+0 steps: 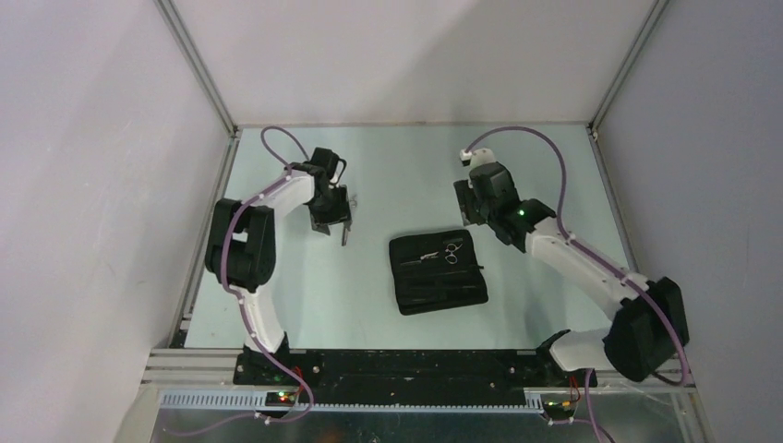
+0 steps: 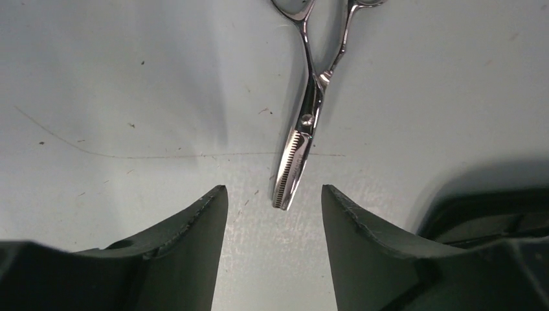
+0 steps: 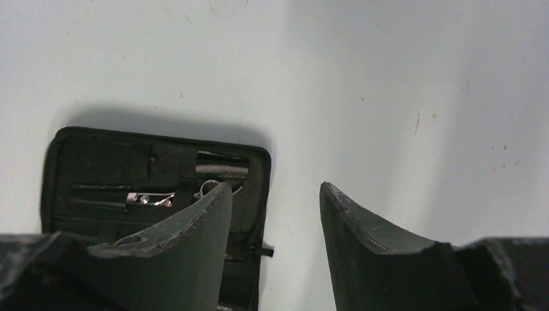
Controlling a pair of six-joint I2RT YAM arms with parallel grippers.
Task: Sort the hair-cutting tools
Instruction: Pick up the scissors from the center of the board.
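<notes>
Inside the open case [image 1: 439,288] lie scissors [image 1: 451,251], while left hand [image 2: 273,189] and right hand [image 3: 274,186] stand spread, empty.

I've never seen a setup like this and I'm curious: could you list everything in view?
Loose scissors: one, silver, flat on the table, blade tip between the left tool's fingers.
Cased scissors: one, silver, lying in the open case.
Case: one, black, opened flat, mid-table.
Table: one, pale.
Left arm, right arm: black and white, bolted at the near edge.
Left tool: open, over the loose scissors.
Right tool: open, empty, beside the case.
</notes>
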